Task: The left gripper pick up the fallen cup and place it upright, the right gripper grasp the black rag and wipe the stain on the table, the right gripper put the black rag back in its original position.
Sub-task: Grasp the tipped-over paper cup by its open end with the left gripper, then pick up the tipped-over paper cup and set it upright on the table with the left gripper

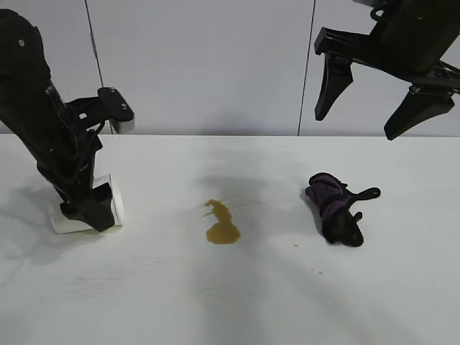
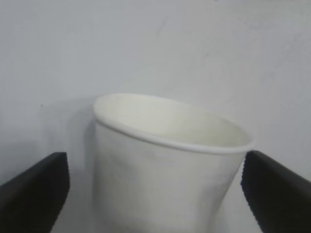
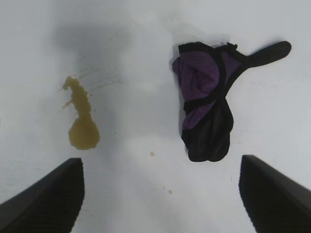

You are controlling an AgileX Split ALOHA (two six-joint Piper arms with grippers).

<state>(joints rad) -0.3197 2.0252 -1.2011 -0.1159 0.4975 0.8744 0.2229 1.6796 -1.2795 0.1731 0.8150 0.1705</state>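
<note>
From the outside camera, the left gripper (image 1: 90,212) is down at the table (image 1: 230,302) on the left, its black fingers straddling the fallen cup (image 1: 113,201) and covering most of it, while the right gripper (image 1: 374,108) hangs high on the right, jaws spread and empty. The amber stain (image 1: 221,224) sits mid-table, the black rag (image 1: 334,208) to its right, well apart. On the left wrist camera, the cup (image 2: 170,170) lies between both fingertips (image 2: 34,194), gaps either side, not yet gripped. On the right wrist camera, stain (image 3: 82,128), stray droplets and rag (image 3: 206,116) show clearly, purple folds and loop plain. No writing anywhere.
</note>
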